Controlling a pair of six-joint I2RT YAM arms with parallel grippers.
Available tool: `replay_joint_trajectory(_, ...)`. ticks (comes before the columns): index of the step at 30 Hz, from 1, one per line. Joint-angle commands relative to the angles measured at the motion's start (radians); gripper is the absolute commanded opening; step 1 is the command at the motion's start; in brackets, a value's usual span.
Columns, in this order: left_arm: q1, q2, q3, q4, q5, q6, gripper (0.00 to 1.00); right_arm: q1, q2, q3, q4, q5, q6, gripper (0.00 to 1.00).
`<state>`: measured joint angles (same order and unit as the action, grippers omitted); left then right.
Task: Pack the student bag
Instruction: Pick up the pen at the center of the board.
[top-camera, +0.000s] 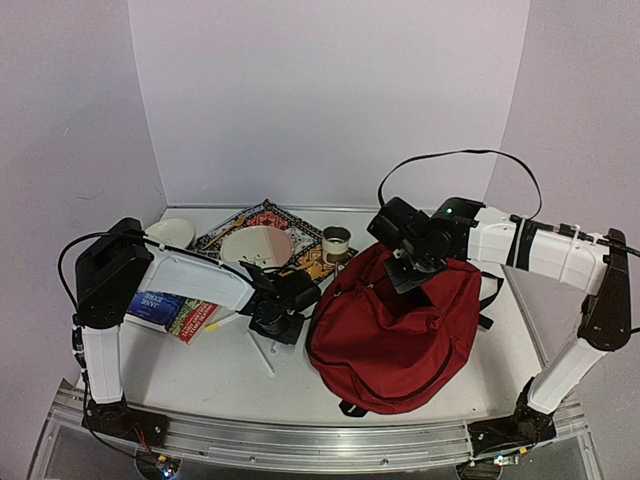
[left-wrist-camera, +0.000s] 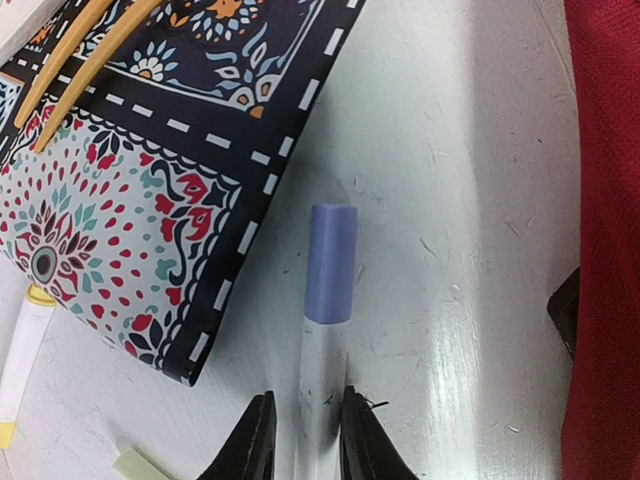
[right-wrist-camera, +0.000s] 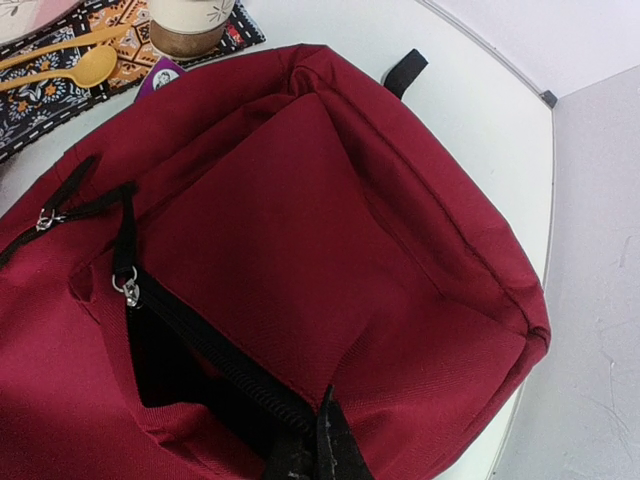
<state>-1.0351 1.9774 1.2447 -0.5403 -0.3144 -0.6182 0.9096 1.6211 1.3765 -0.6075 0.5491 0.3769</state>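
The student bag (top-camera: 400, 330), dark red with black zippers, lies at the right of the table, and its main pocket (right-wrist-camera: 170, 370) gapes open. My right gripper (top-camera: 415, 275) is above the bag's top. It is shut (right-wrist-camera: 325, 425) on the red fabric beside the zipper edge and holds that lip up. My left gripper (top-camera: 280, 322) is low over the table, left of the bag. Its jaws (left-wrist-camera: 305, 430) are open round the white barrel of a marker (left-wrist-camera: 330, 270) with a blue-purple cap, which lies flat and points away from the fingers.
A patterned cloth (left-wrist-camera: 150, 200) lies just left of the marker, with wooden utensils (left-wrist-camera: 80, 50) on it. A yellow-capped marker (left-wrist-camera: 25, 350) lies further left. A plate (top-camera: 256, 245), a cup (top-camera: 336, 240), a bowl (top-camera: 170, 232) and books (top-camera: 175, 312) stand behind and left.
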Motion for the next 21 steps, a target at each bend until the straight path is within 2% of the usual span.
replay_joint_trajectory(1, 0.002, 0.058, 0.013, -0.078, 0.061, 0.029, 0.17, 0.017, -0.044, 0.057, -0.021, 0.011, 0.002, 0.0)
replay_joint_trajectory(3, 0.002, 0.06, 0.015, -0.078, 0.077, 0.03, 0.09, 0.02, -0.044, 0.062, -0.021, 0.009, 0.003, 0.0)
replay_joint_trajectory(6, 0.002, 0.045, 0.02, -0.078, 0.09, 0.03, 0.02, 0.022, -0.044, 0.072, -0.021, 0.005, 0.005, 0.0)
replay_joint_trajectory(14, 0.003, -0.073, 0.03, -0.077, 0.058, 0.014, 0.0, 0.03, -0.039, 0.111, -0.021, -0.015, 0.019, 0.0)
replay_joint_trajectory(21, 0.009, -0.229, 0.014, -0.07, -0.01, -0.064, 0.0, 0.037, -0.03, 0.13, -0.026, -0.039, 0.071, 0.0)
